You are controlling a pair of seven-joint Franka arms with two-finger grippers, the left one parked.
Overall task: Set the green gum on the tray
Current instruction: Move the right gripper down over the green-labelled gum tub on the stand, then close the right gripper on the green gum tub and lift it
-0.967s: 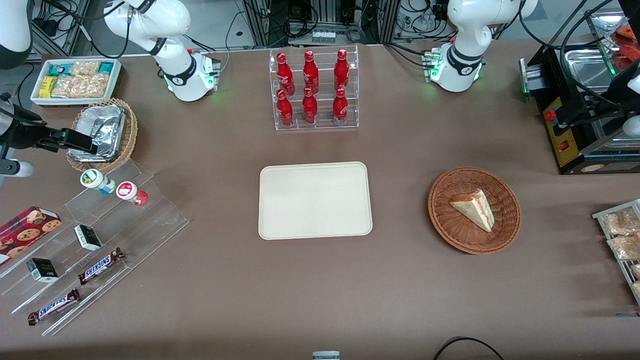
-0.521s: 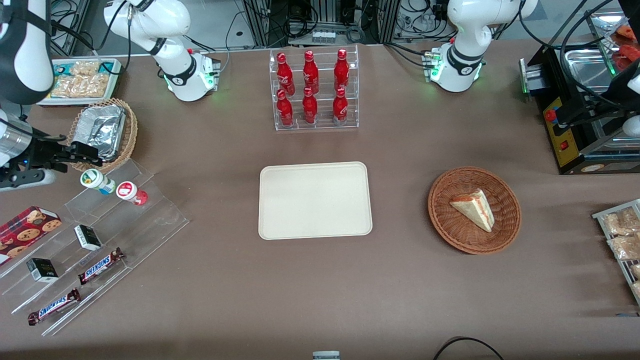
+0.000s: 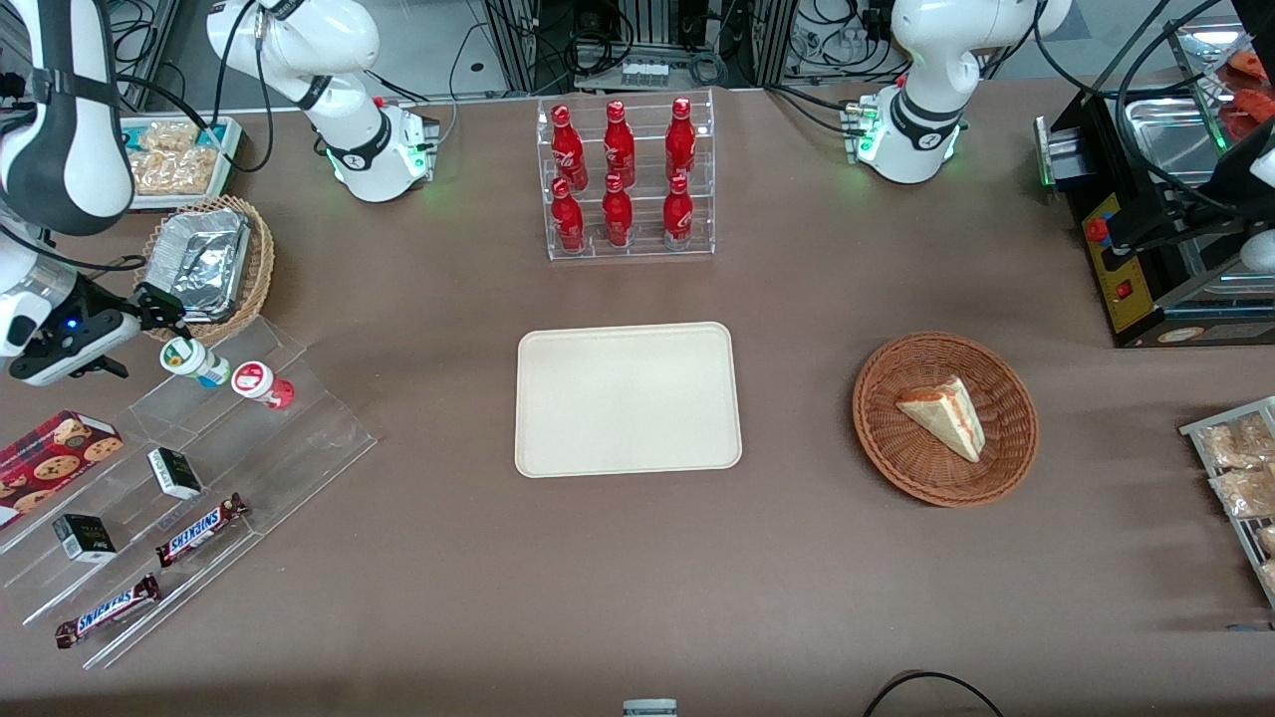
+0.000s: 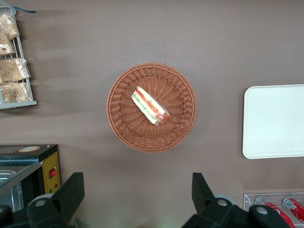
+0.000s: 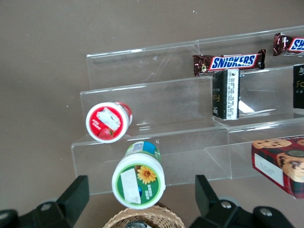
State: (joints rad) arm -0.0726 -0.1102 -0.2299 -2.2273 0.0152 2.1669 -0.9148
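The green gum (image 3: pixel 189 359) is a small white bottle with a green-and-white lid, lying on the top step of a clear stepped shelf (image 3: pixel 299 438), beside a similar red-lidded bottle (image 3: pixel 261 383). In the right wrist view the gum (image 5: pixel 138 183) shows its sunflower lid between my two spread fingers. My gripper (image 3: pixel 154 311) (image 5: pixel 141 199) is open and empty, just above the gum, over the edge of the foil basket. The cream tray (image 3: pixel 628 398) lies bare at the table's middle and also shows in the left wrist view (image 4: pixel 275 121).
A wicker basket of foil (image 3: pixel 204 269) sits just under my gripper, a white snack bin (image 3: pixel 174 159) farther back. The shelf holds Snickers bars (image 3: pixel 199 528), small black boxes (image 3: pixel 174 472) and a cookie box (image 3: pixel 50 458). A cola rack (image 3: pixel 623 179) and a sandwich basket (image 3: pixel 944 418) stand elsewhere.
My gripper has swung in over the foil basket and come closer to the green gum. The gum and everything else have stayed put.
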